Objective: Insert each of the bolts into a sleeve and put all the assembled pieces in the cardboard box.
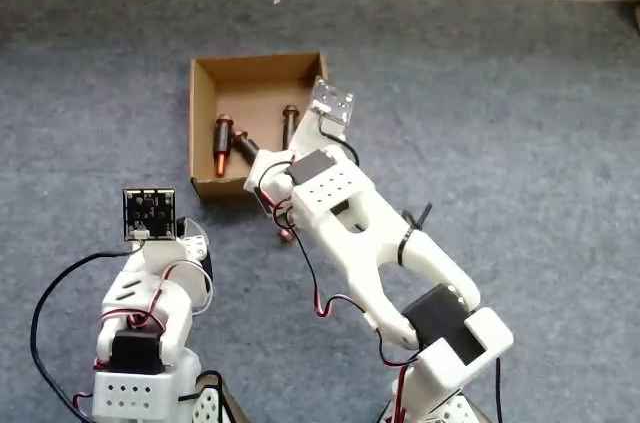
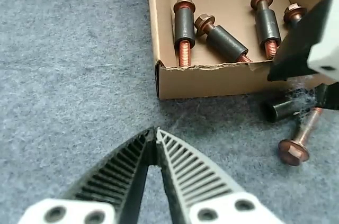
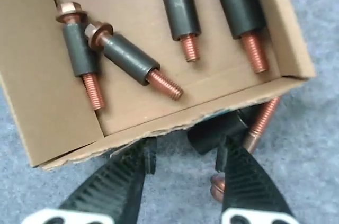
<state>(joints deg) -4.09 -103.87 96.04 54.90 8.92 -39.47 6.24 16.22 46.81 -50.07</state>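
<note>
The cardboard box (image 1: 203, 63) holds several assembled pieces, copper bolts in black sleeves (image 2: 184, 23) (image 3: 124, 57). Just outside the box's near wall (image 2: 212, 82) a loose black sleeve (image 2: 282, 108) (image 3: 214, 131) lies on the carpet, and a bare copper bolt (image 2: 299, 140) (image 3: 260, 119) (image 1: 287, 234) lies against it. My right gripper (image 3: 185, 152) is open and low at that wall, and the loose sleeve sits between its fingers, close to one finger (image 3: 235, 168). My left gripper (image 2: 156, 136) is shut and holds nothing, over bare carpet a short way back from the box.
Grey carpet covers the whole table. The right arm (image 1: 370, 233) stretches diagonally from the front right to the box's near corner. The left arm (image 1: 150, 293) stands at the front left.
</note>
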